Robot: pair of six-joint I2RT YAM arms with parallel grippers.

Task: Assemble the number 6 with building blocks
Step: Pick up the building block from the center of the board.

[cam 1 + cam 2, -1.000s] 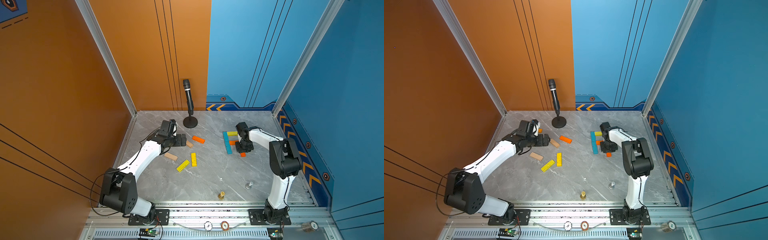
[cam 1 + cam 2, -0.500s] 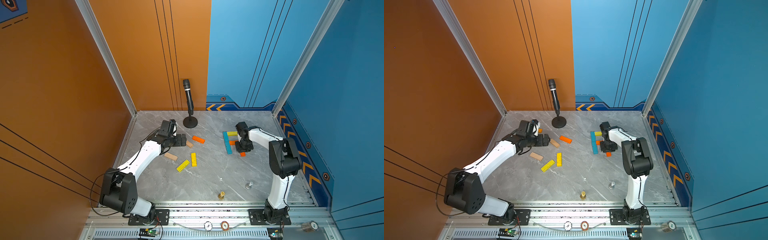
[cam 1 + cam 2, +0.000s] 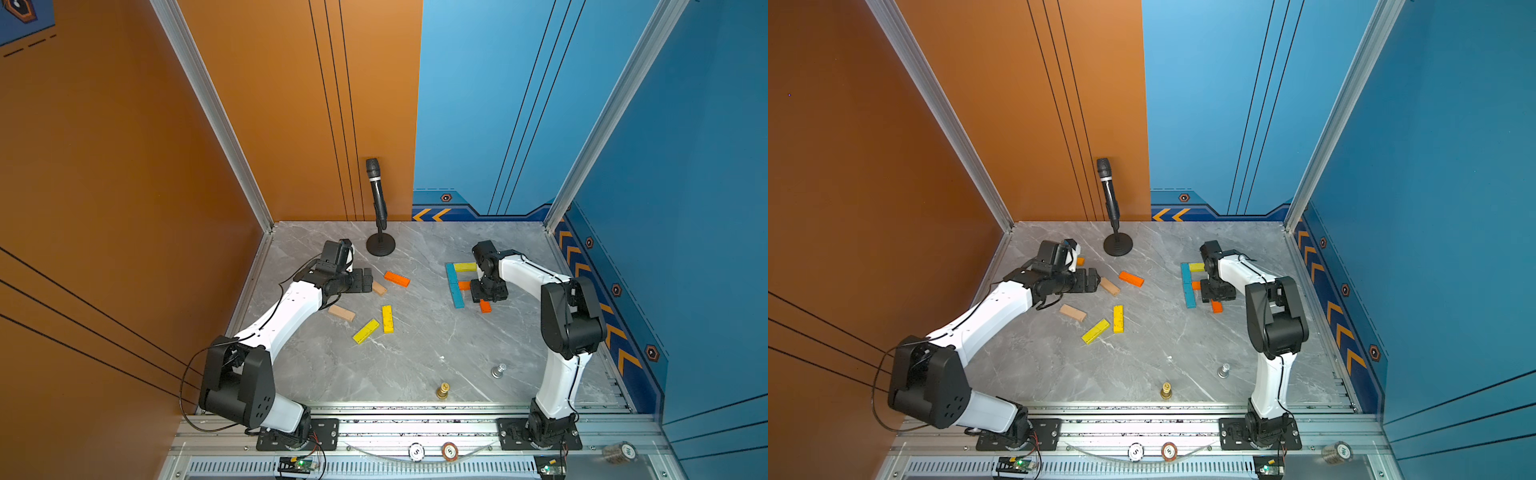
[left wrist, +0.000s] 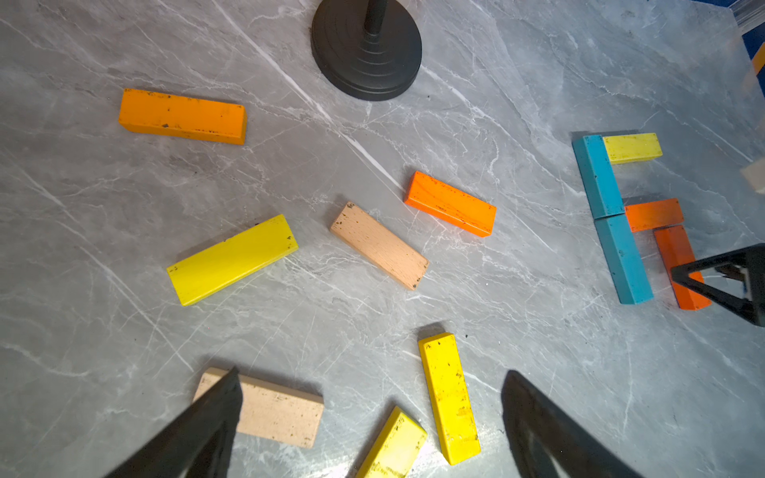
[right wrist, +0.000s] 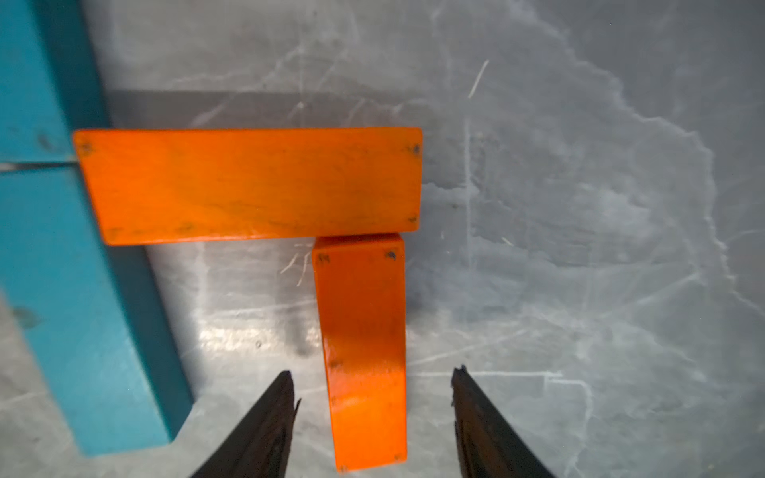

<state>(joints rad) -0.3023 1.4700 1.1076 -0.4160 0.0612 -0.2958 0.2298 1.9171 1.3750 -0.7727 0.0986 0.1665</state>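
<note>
Close in, the right gripper (image 5: 373, 371) stands spread, its jaws clear on either side of a short orange wooden bar (image 5: 362, 339) whose long axis points away from it, butting a crosswise orange bar (image 5: 248, 184). Left of centre in both top views, loose yellow wooden bars (image 3: 387, 319) lie near the wide-spread left gripper (image 3: 369, 281), though the right one is nearer the six's missing bottom stroke.
</note>
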